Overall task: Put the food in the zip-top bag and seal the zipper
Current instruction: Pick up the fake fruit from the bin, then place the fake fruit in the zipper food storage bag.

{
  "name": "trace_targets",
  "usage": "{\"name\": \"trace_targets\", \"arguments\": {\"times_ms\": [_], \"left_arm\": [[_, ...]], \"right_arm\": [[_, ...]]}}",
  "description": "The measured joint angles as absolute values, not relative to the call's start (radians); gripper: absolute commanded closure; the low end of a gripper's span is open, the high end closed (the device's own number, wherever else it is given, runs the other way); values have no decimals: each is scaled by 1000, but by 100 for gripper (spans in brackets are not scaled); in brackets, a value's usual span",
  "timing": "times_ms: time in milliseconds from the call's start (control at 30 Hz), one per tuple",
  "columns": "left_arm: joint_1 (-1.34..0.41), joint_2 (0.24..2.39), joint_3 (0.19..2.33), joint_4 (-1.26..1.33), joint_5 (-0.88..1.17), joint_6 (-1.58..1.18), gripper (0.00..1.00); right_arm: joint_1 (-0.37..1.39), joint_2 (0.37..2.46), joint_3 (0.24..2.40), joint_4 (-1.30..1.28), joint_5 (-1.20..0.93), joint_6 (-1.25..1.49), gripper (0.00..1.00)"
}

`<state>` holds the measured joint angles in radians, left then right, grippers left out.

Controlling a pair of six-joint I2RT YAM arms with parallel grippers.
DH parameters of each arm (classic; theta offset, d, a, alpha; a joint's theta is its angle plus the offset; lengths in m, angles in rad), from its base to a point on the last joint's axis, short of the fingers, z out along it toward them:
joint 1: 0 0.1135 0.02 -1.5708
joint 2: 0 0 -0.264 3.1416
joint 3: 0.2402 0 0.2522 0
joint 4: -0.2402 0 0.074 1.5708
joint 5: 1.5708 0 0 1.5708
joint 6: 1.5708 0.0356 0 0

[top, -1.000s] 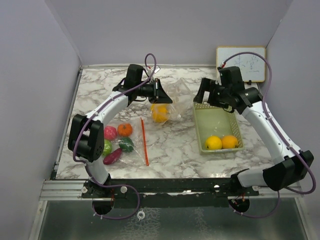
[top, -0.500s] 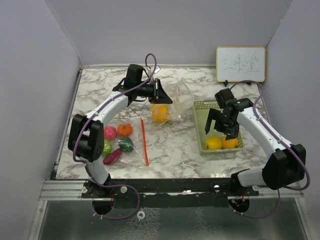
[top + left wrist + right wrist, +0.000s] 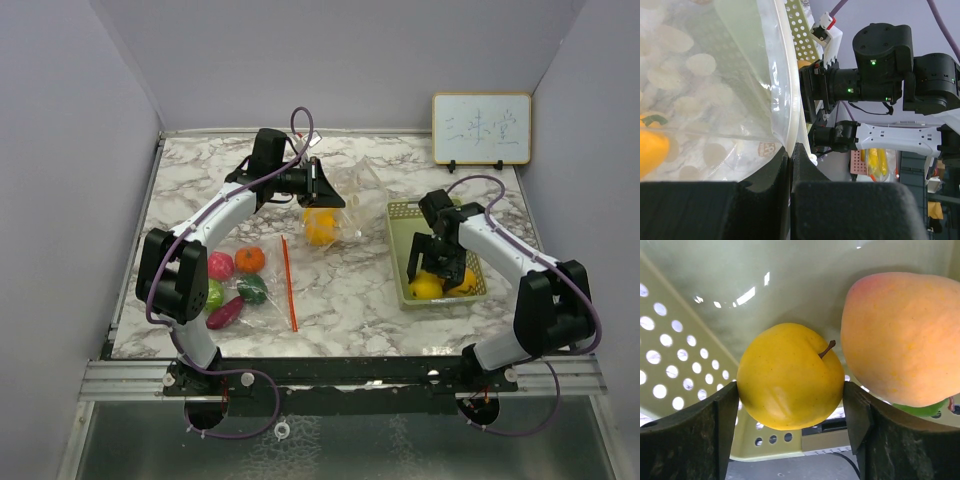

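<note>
My left gripper (image 3: 325, 186) (image 3: 790, 150) is shut on the rim of the clear zip-top bag (image 3: 348, 192) (image 3: 715, 75) and holds it up, with an orange fruit (image 3: 319, 226) (image 3: 652, 150) inside. My right gripper (image 3: 428, 278) (image 3: 792, 405) is down in the pale green basket (image 3: 400, 215) (image 3: 690, 365). Its fingers (image 3: 725, 415) press both sides of a yellow apple (image 3: 426, 288) (image 3: 790, 375) that rests on the basket floor. An orange mango (image 3: 464, 283) (image 3: 900, 335) lies beside it. More food lies at the left: pink-red (image 3: 220, 266), orange (image 3: 250, 259), dark green (image 3: 252, 290), green (image 3: 213, 295), purple-red (image 3: 225, 312).
A red strip (image 3: 289, 280) on clear plastic lies next to the left group of food. A small whiteboard (image 3: 481, 128) stands at the back right corner. Walls enclose the marble table (image 3: 340, 290) on three sides.
The right arm came down from above the basket's far end to its near end, lowered around the yellow apple, and its jaws narrowed onto it. The left arm and bag stayed still.
</note>
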<state>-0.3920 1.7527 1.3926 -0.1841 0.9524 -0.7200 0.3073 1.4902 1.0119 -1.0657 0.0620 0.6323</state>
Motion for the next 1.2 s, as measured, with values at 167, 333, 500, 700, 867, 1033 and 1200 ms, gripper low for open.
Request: {"name": "trace_targets", "arguments": {"times_ms": [167,333,500,700,867,1033,1200], "left_arm": [[-392,1753,1393,-184,953,-720,100],[-392,1753,1393,-184,953,-720,100],[-392,1753,1393,-184,953,-720,100],[-392,1753,1384,-181,954,-719,100],[-392,1753,1382,-179,954,-719,100],[-392,1752,1373,-170,954,-720,100],[-392,1752,1365,-162,954,-720,100]], "right_arm": [[307,1492,1010,-1046,50,618,59],[307,1477,1055,-1058,47,617,68],[307,1456,1260,-1073,50,587,70],[307,1431,1447,-923,-81,530,71],[309,1471,1460,-733,-251,550,64],[337,1596,1477,-620,-335,571,2],[356,1661,1489,-628,-349,558,0]]}}
